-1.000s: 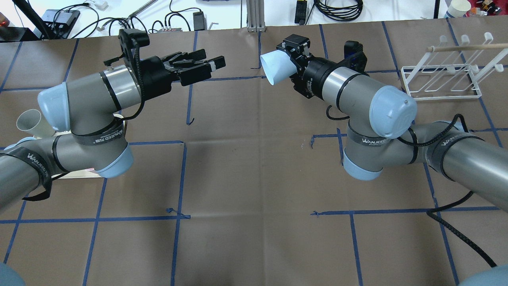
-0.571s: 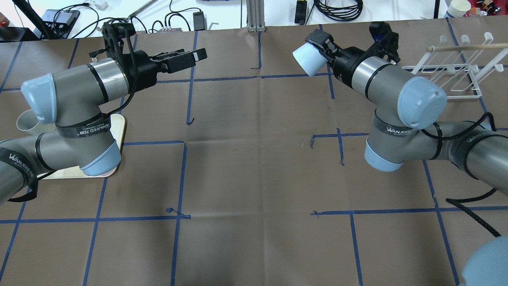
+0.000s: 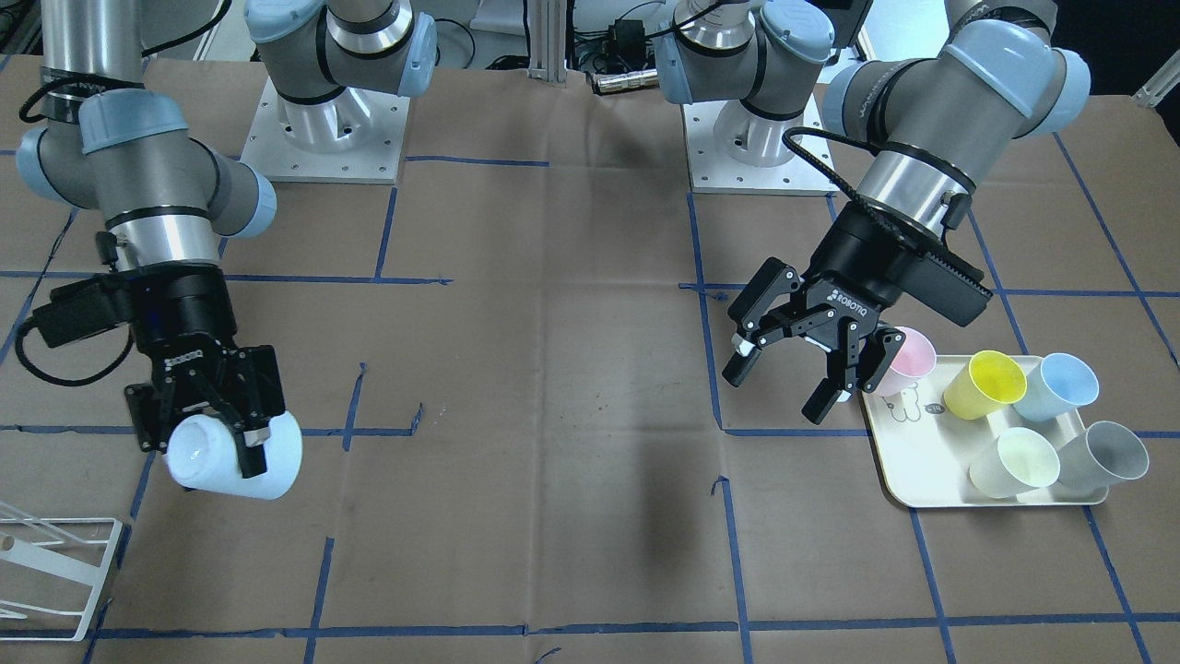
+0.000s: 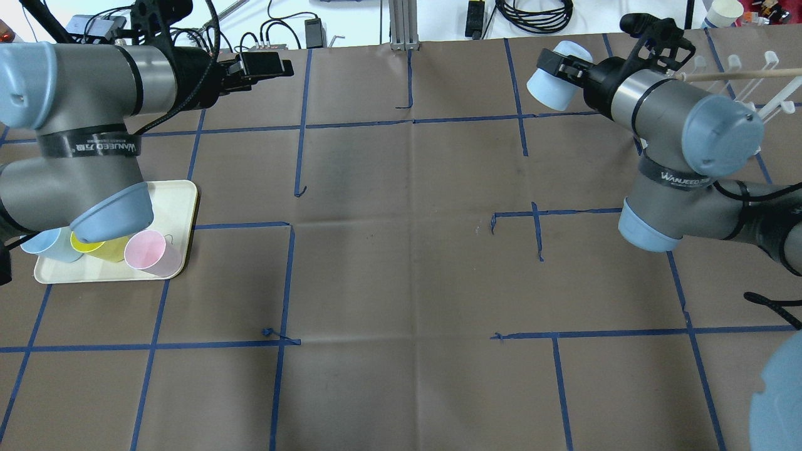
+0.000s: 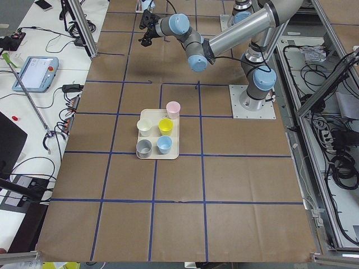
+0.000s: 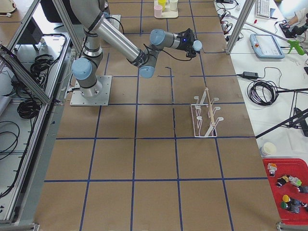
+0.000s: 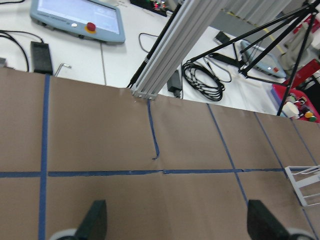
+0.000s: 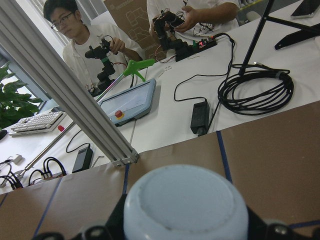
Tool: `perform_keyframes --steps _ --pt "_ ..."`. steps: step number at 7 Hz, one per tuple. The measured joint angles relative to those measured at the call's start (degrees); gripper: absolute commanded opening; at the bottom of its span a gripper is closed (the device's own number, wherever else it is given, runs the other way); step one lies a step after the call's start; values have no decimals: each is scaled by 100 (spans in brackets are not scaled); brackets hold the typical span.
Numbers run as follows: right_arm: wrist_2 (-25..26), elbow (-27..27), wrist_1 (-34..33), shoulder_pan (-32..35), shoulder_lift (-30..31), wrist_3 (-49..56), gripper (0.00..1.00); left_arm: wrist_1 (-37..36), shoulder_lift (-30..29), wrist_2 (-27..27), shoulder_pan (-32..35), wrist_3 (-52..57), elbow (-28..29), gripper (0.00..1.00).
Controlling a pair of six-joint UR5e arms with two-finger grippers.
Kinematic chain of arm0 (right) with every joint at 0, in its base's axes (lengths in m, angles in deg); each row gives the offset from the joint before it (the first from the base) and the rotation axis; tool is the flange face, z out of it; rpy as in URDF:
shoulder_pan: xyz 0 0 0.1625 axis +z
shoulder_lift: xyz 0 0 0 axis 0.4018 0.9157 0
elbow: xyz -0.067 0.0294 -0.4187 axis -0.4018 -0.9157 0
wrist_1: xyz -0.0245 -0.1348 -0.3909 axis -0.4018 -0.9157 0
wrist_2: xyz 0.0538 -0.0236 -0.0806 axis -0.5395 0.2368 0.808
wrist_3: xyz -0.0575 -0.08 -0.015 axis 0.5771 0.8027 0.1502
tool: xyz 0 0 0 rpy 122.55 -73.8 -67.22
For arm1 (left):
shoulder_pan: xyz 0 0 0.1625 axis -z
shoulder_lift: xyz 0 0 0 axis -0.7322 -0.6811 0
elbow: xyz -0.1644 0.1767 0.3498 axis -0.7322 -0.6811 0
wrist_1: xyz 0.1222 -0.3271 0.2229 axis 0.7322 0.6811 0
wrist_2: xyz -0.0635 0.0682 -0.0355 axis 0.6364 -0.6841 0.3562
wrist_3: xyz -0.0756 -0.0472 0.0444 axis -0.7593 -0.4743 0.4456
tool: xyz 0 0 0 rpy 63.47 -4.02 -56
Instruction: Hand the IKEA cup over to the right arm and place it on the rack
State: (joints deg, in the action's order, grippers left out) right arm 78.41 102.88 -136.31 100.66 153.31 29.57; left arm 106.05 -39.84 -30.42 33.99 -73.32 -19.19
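Brown paper-covered table w/ blue tape grid; white bench w/ cables behind. R gripper clamps pale-blue cup; L gripper fingers spread, empty.

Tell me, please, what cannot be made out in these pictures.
Front-facing view: the white wire-frame rack is cut off by the left edge.
Overhead view: the left arm hides part of the cream plastic tray.
Right wrist view: the pale-blue plastic cup shows only its base; its mouth is hidden.

The left arm and the right arm are silver-grey tubes — pale-blue joint caps, black WANJEED bands, black cables.
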Motion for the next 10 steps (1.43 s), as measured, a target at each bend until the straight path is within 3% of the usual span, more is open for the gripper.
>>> perform_keyframes --steps 2,5,8,10 --pt "-48 -126 -1 -538 -114 866 31 1600 -27 -1113 349 0 678 99" --pt "-340 -725 -45 -1162 -610 2409 31 3958 -97 -2030 524 -111 1631 99" --pt "-626 -1365 -422 -1479 -1022 3512 30 5270 -17 -2604 528 -153 1921 99" --pt "-628 -1790 -740 -1526 -1440 3614 30 6122 8 -2858 532 -159 2127 99"
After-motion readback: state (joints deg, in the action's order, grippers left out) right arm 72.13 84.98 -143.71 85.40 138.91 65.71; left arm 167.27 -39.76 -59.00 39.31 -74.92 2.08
